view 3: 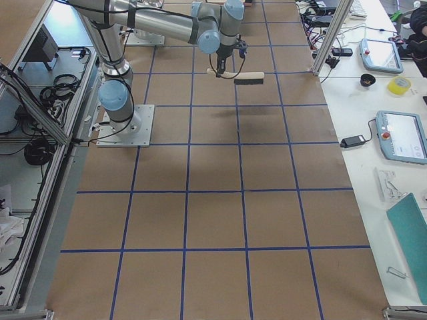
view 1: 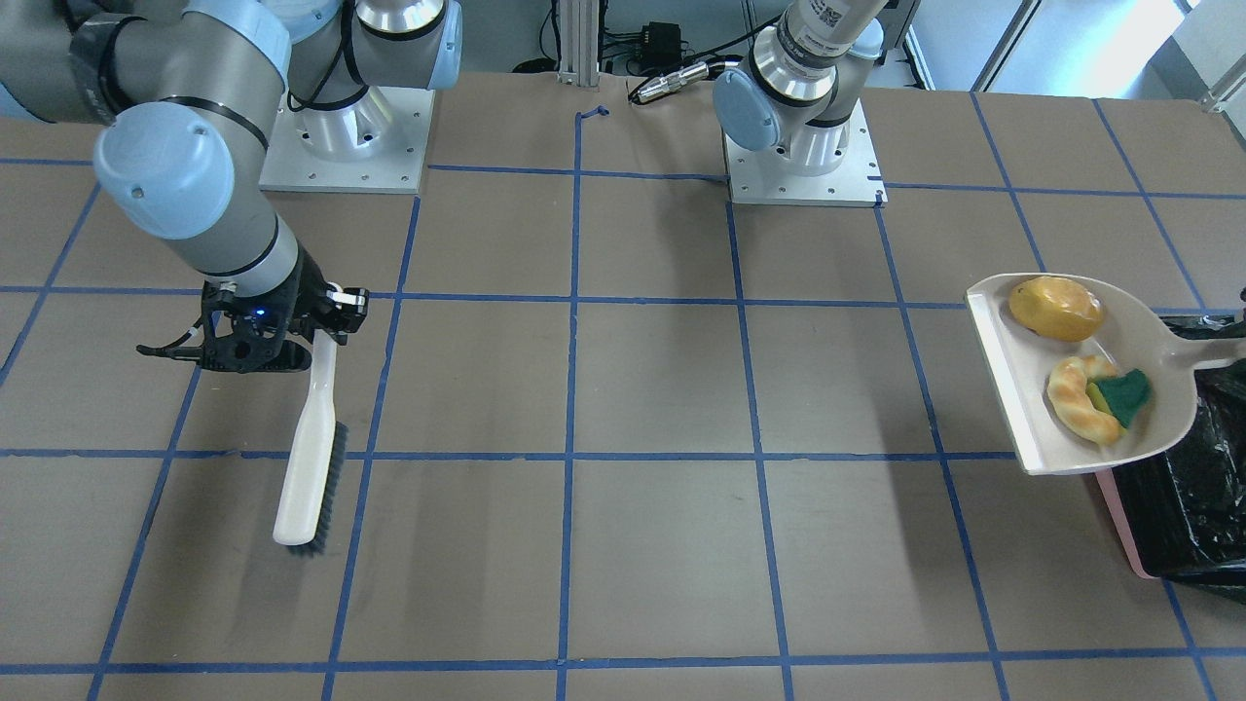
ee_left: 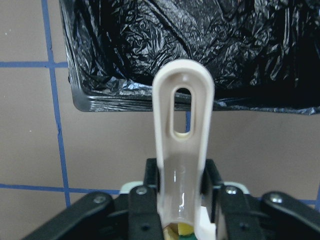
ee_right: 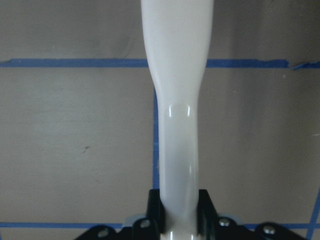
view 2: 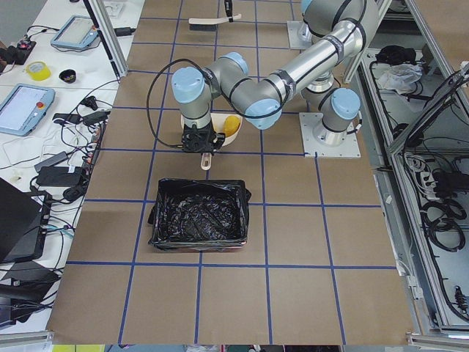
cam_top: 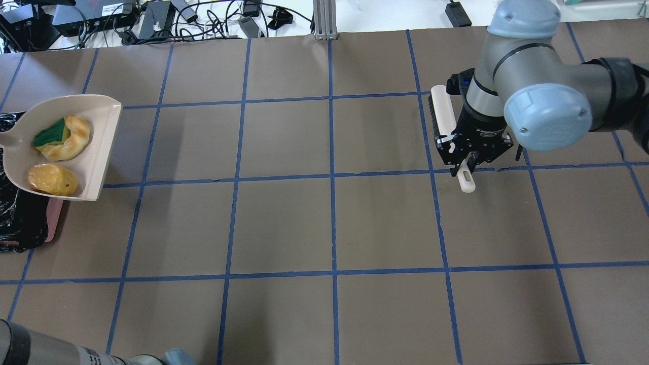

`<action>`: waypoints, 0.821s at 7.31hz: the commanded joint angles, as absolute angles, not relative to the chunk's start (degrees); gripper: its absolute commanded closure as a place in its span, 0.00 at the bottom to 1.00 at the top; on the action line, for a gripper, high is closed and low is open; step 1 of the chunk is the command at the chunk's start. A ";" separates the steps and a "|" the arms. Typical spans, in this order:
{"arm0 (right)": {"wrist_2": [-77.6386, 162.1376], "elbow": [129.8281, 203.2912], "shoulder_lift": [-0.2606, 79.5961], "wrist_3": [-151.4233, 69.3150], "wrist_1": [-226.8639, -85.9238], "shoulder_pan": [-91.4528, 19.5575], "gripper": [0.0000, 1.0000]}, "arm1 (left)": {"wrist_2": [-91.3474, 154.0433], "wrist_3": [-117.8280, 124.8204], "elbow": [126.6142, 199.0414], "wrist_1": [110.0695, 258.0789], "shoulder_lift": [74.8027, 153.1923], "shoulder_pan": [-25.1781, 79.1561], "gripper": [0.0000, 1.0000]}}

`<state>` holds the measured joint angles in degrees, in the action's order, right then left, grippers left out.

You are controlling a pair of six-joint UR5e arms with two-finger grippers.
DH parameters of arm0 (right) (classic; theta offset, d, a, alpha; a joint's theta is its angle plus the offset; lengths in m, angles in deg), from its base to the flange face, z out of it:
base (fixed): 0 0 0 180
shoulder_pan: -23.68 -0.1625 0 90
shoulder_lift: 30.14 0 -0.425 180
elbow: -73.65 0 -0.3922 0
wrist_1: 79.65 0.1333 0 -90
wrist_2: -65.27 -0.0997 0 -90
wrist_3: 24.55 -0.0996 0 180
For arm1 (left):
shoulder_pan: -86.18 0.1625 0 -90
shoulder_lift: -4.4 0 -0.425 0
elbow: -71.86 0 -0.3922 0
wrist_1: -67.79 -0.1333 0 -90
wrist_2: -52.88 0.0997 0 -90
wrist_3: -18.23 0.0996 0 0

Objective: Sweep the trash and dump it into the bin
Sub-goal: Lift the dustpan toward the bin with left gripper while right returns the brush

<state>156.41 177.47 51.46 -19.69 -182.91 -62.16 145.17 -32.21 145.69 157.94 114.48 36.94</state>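
The trash lies in the beige dustpan [view 1: 1139, 336]: a yellow-orange lump [view 1: 1056, 308], a golden croissant piece [view 1: 1076, 404] and a green-and-yellow sponge piece [view 1: 1126, 394] leaning on it. My left gripper [ee_left: 182, 180] is shut on the dustpan's handle [ee_left: 183, 115] and holds the pan off the table beside the bin [view 2: 199, 215], pink with a black bag [ee_left: 200, 35]. My right gripper [cam_top: 469, 163] is shut on the handle of a white brush [cam_top: 440, 117], far from the bin on the other side of the table.
The brown table top [cam_top: 329, 223] carries a grid of blue tape. The two arm bases [view 1: 803, 156] stand at the robot's edge. Cables and devices [cam_top: 152, 15] lie past the far edge.
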 commanded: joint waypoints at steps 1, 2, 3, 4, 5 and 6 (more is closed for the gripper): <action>158.26 177.28 48.10 -16.64 -186.87 -57.63 1.00 | 145.17 -31.87 130.47 165.06 122.83 40.21 1.00; 158.43 177.19 47.91 -13.42 -187.05 -55.44 1.00 | 145.17 -31.70 124.91 166.31 126.97 41.78 1.00; 158.78 177.27 47.12 -7.91 -187.31 -53.24 1.00 | 144.64 -30.39 120.77 166.41 130.14 43.71 1.00; 160.01 176.93 46.33 -4.46 -187.57 -50.26 1.00 | 144.47 -29.77 116.38 166.41 133.39 45.47 1.00; 161.06 176.40 44.06 -3.73 -190.27 -48.93 1.00 | 144.38 -28.28 112.76 166.50 136.38 47.49 1.00; 161.51 175.53 41.17 -1.37 -192.22 -47.78 1.00 | 143.94 -27.05 111.42 165.97 138.07 48.64 1.00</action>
<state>160.65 176.41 44.30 -4.14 -189.79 -49.60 144.34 -28.60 114.44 166.31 135.21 46.78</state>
